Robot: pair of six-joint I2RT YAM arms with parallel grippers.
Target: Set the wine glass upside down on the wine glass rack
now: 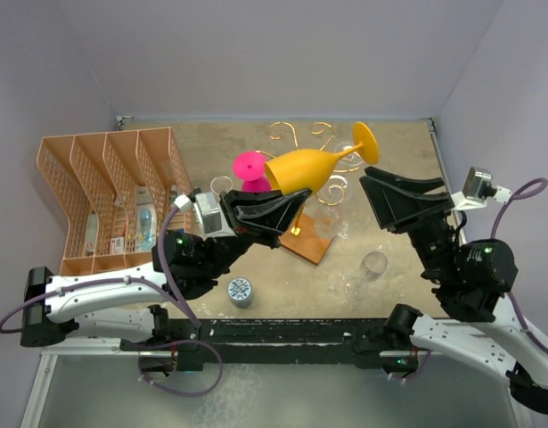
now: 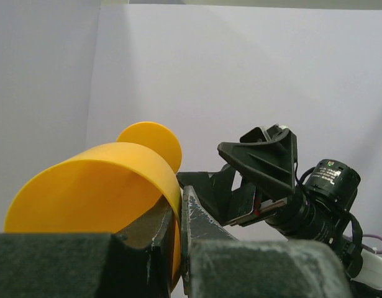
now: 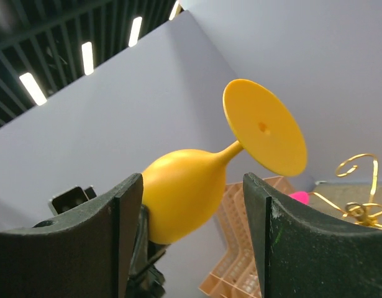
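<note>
Yellow-orange plastic wine glass is up off the table, lying nearly on its side. Its bowl mouth points left, its round foot points right and toward the far wall, and its rim is pinched in the left gripper. The wine glass rack stands on the table under and behind it, with gold wire scroll arms and a flat brown wooden base; the glass is not on it.

The wine glass rack stands mid-surface. Above it the wine glass lies sideways in the left end effector, foot toward the rack's right. A divided basket sits left of the rack. The right end effector is to its right. A small jar sits before it.
</note>
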